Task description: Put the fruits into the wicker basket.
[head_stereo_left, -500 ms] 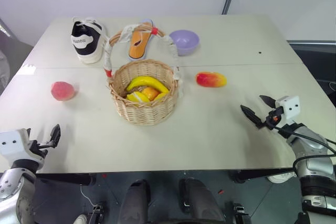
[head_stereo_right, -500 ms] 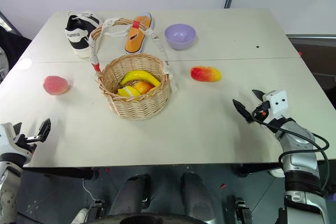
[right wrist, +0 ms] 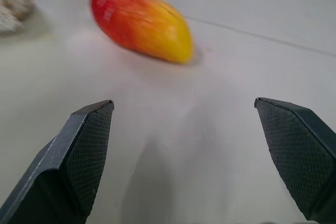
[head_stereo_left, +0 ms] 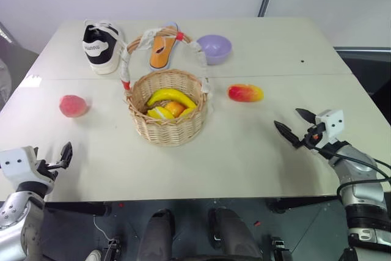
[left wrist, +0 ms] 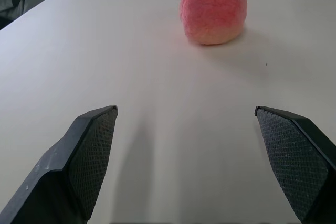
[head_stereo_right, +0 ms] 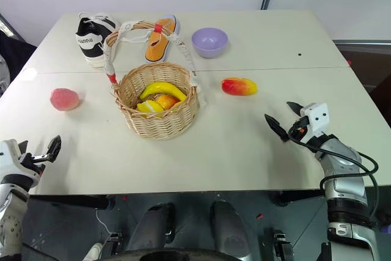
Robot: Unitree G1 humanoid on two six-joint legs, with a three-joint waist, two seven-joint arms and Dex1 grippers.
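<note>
Both grippers facing fruit, nothing gripped yet

Left gripper (left wrist: 186, 156) is down at the bench top and right gripper (right wrist: 184, 150) is hovering, jaws released wide; peach (head_stereo_left: 73, 106) is lying near the bench's left edge, mango (head_stereo_left: 245, 93) right of the basket (head_stereo_left: 168, 128). Both look light, smooth, roll-prone: pinch across the middle.

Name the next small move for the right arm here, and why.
Probably ease the right pincer forward toward the mango. Its fingers stand wide open with nothing between them, the mango lies on the table ahead of it, apart from the basket, and a stretch of bare table separates pincer and fruit.
</note>
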